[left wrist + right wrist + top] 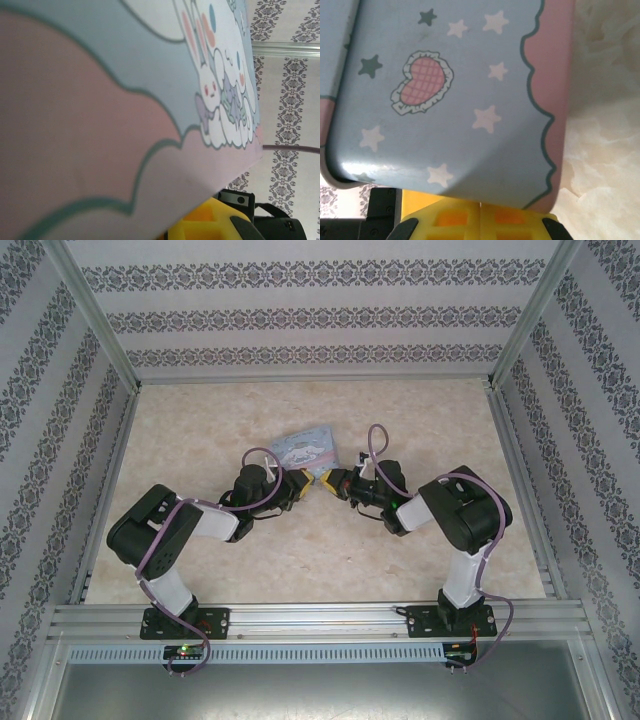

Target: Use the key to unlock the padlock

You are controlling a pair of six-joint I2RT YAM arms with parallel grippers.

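1. Left of centre in the top view, the left gripper [298,483] reaches toward the middle of the tabletop [200,430], its tip just below the pastel-blue tin [303,452]; its jaws are drawn in almost completely; whether anything thin sits between them I cannot tell.
2. In the left wrist view the tin [125,100] crowds the frame from the upper left down to the lower centre, tilted, its cartoon animals at the upper right; one yellow finger [205,222] pokes out beneath its edge at the bottom.
3. Right of centre in the top view, the right gripper [330,483] faces the left one, also just below the tin; in the right wrist view its yellow fingers [445,222] meet flush at the bottom centre, fully closed, just under a rounded corner of the tin [460,100]; whether the key is pinched there I cannot tell.
4. The padlock and key are too small or too hidden to place; presumably they are close to the tin and the two tips.
5. Judged from this, the work is at the meeting point but nothing confirms an opened shackle; inserting and turning the key appears to remain.
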